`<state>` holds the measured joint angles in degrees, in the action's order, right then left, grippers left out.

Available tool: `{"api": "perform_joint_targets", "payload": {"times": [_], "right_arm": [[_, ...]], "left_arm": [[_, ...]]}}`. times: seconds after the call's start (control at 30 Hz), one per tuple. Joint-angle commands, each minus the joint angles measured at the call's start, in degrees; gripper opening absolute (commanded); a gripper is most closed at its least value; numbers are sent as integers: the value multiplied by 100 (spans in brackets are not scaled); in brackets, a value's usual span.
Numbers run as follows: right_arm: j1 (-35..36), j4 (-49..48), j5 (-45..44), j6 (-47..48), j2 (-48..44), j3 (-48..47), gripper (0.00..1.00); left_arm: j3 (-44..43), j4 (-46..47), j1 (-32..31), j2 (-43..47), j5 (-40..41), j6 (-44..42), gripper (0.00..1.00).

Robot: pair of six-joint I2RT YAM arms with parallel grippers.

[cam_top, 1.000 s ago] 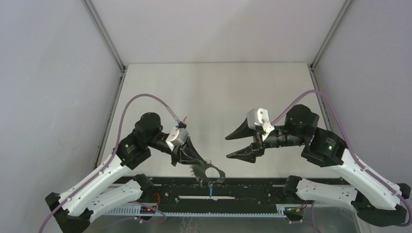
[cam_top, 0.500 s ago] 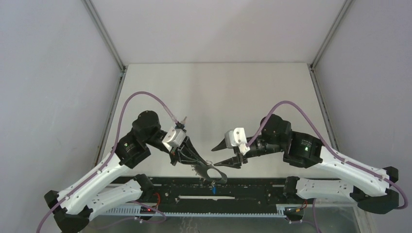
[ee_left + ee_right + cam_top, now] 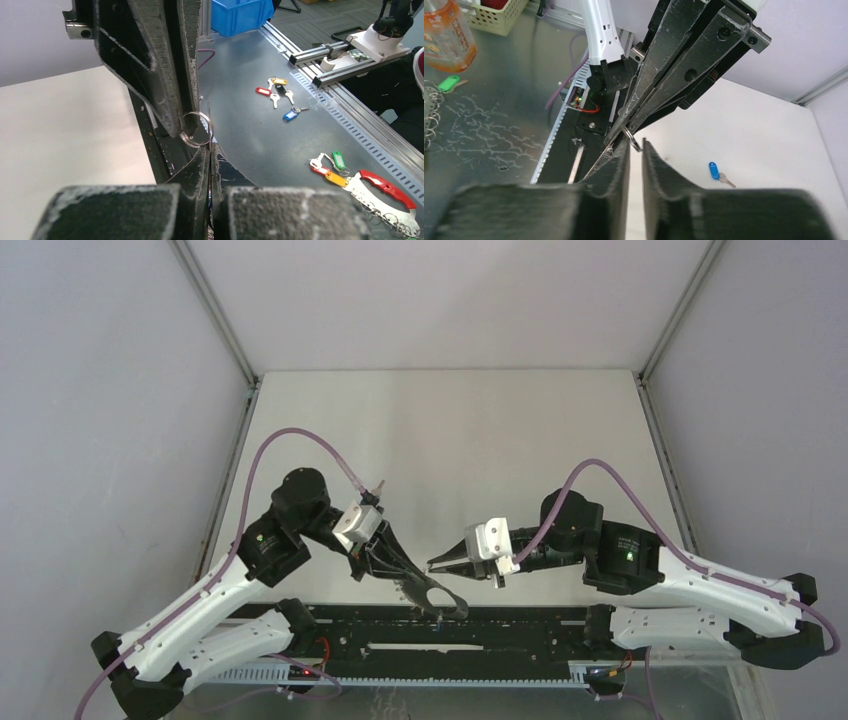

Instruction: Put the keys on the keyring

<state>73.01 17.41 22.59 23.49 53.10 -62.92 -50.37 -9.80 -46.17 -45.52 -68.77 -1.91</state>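
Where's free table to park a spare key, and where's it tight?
Free: far half of the table, up to the back wall. Tight: near-centre edge, where the left gripper and right gripper meet at the keyring, a blue-tagged key lying close by.

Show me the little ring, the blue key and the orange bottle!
keyring [image 3: 211,129], left wrist view, on the right side of its wire rim.
blue key [image 3: 713,170], right wrist view, on its blue tag.
orange bottle [image 3: 445,44], right wrist view, on its body.
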Motion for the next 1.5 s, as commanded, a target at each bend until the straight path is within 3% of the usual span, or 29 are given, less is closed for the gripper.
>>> {"api": "perform_joint_targets", "payload": {"times": [0.0,0.13,0.23,0.43,0.47,0.63,0.8,1.0,1.37,1.47], "right_arm": [[73,-203,172,26,-53,-1,14],[77,-13,366,34,-88,-2,2],[73,71,320,-43,-136,-2,0],[58,364,-403,-684,-72,-236,0],[49,523,-551,-788,-5,-343,0],[20,1185,-1115,-1355,355,-825,0],[-5,1480,-1471,-1570,509,-1080,0],[-124,1450,-1661,-1877,551,-1153,0],[-131,2625,-1974,-2161,1536,-2308,0],[-100,3042,-2109,-2188,1898,-2655,0]], "left_arm": [[-333,251,-22,12,-65,78,0],[-311,252,-21,25,-40,57,0],[-300,203,-23,29,73,-15,1],[-353,-634,196,104,1237,-1055,58],[-404,-911,204,115,1479,-1489,64],[-781,-1906,214,156,2240,-2603,74],[-1097,-2377,216,206,2397,-3090,73],[-1155,-2702,214,223,1790,-3161,64],[-895,-1675,162,133,2241,-2365,53],[-866,-1681,158,147,2116,-2307,45]]}}
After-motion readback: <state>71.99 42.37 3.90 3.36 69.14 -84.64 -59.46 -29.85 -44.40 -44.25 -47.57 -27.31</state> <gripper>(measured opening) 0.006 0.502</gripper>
